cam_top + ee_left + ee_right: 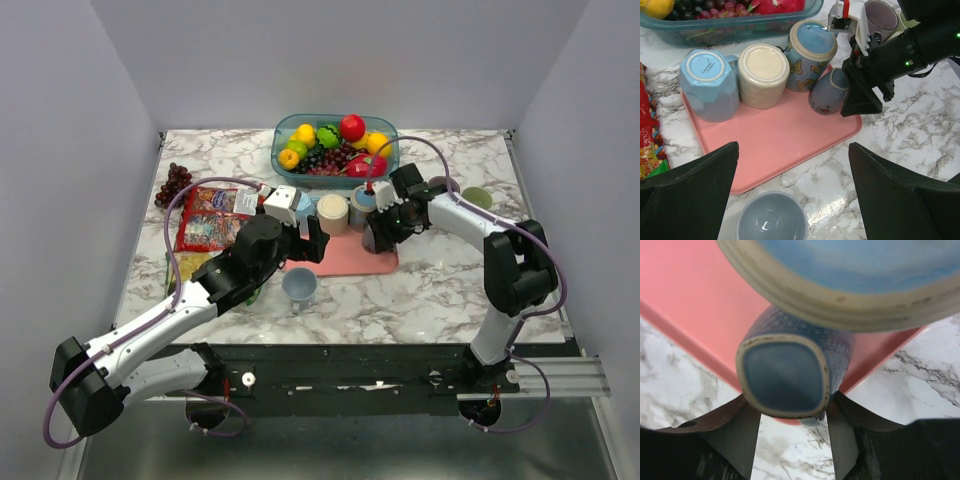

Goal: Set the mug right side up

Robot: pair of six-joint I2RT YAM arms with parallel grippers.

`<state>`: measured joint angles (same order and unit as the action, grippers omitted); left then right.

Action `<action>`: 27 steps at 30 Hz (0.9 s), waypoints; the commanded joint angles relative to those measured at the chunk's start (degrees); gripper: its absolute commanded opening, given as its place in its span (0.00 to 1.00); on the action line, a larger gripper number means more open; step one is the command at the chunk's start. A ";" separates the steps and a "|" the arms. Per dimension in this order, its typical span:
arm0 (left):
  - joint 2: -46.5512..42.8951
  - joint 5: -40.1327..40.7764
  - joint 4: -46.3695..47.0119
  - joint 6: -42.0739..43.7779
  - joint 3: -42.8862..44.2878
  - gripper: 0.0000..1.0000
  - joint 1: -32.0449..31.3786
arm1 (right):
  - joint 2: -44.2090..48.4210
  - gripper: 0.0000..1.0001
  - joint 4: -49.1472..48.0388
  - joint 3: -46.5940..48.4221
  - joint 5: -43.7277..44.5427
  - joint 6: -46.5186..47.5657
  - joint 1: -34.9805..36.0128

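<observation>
- Right now the small blue mug (826, 94) is on the right-hand part of the pink tray (790, 135), close to its right edge, tipped over so that its squarish base points at the right arm.
- The right claw (789, 405) pinches this mug: its two fingers (746, 442) lie one against each side, just behind the base. The wrist view looks straight onto that base.
- Just beside the small mug, and looming over it in the right wrist view, stands a blue butterfly mug (810, 55), upside down on the tray.
- To its left, also bottom up on the tray, stand a cream mug (762, 72) and a pale blue mug (707, 82), the three of them in a row, close together.
- The left claw (792, 147) hangs above the near edge of the tray, fingers spread wide and holding nothing.
- Below it, a grey-blue cup (771, 220) stands mouth up on the marble surface (910, 135), just off the tray.
- Behind the tray is a clear tub of fruit (740, 27); a purple cup (880, 17) stands mouth up behind the right arm.
- At the left of the surface lie snack packets (205, 225) and a bunch of dark grapes (172, 185).
</observation>
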<state>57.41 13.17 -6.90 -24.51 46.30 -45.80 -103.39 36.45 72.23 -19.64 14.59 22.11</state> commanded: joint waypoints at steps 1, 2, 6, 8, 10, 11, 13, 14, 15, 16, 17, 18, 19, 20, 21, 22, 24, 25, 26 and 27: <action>0.25 -0.69 1.19 -0.89 -0.86 0.99 0.36 | 3.02 0.59 -9.54 -2.43 13.81 -7.20 3.73; 0.07 -0.60 1.18 -0.97 -0.95 0.99 0.36 | 3.46 0.59 -9.81 -2.70 14.53 -8.16 3.99; -0.54 -0.07 1.27 -0.89 -1.39 0.99 0.45 | 5.48 0.58 -12.36 -4.90 17.87 -10.10 5.05; -0.54 0.01 1.53 -0.97 -1.57 0.99 0.45 | 6.18 0.57 -13.77 -6.30 17.62 -10.19 5.05; -0.54 -0.07 1.62 -0.98 -1.57 0.99 0.45 | 6.80 0.56 -14.73 -7.10 17.27 -9.85 5.31; -0.46 -0.07 1.54 -0.98 -1.57 0.99 0.45 | 6.89 0.50 -14.91 -7.62 17.27 -9.41 5.40; -0.54 -0.07 1.62 -1.06 -1.57 0.99 0.45 | 6.80 0.47 -14.91 -7.80 17.18 -8.97 5.49; -0.54 -0.07 1.62 -1.06 -1.65 0.99 0.45 | 6.80 0.43 -14.83 -7.98 17.26 -8.70 5.58; -0.63 -0.07 1.54 -1.06 -1.66 0.99 0.45 | 6.72 0.42 -14.74 -8.15 17.27 -8.53 5.66; -0.54 -0.07 1.45 -0.98 -1.66 0.99 0.45 | 6.80 0.42 -14.56 -8.24 17.27 -8.44 5.67; -0.54 -0.07 1.53 -0.98 -1.74 0.99 0.45 | 6.72 0.42 -14.56 -8.42 17.27 -8.09 5.67; -0.72 -0.07 1.62 -1.06 -1.83 0.99 0.36 | 6.89 0.43 -14.65 -8.50 17.44 -8.09 5.75; -0.63 -0.07 1.62 -1.06 -1.83 0.99 0.45 | 6.98 0.43 -14.65 -8.68 17.35 -8.09 5.67; -0.72 -0.07 1.62 -1.06 -1.74 0.99 0.36 | 7.07 0.44 -14.65 -8.77 17.27 -7.91 5.75; -0.63 0.01 1.62 -1.06 -1.92 0.99 0.36 | 7.07 0.44 -14.74 -8.77 17.44 -8.08 5.75; -0.63 0.01 1.62 -1.06 -1.83 0.99 0.45 | 7.15 0.44 -14.82 -8.86 17.44 -8.17 5.75; -0.63 0.01 1.62 -1.06 -1.92 0.99 0.45 | 7.68 0.43 -15.00 -8.86 17.44 -8.08 5.93; -0.63 0.01 1.62 -1.15 -1.92 0.99 0.45 | 7.86 0.43 -15.35 -8.94 17.44 -8.09 5.93; -0.63 0.01 1.62 -1.15 -1.92 0.99 0.45 | 8.29 0.43 -15.35 -9.03 17.44 -8.09 5.93; -0.63 0.01 1.62 -1.06 -1.92 0.99 0.45 | 8.56 0.43 -15.35 -9.03 17.44 -8.09 6.02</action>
<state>57.45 13.17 -6.46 -25.19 45.17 -45.71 -97.38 24.75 63.61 -4.38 6.04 27.79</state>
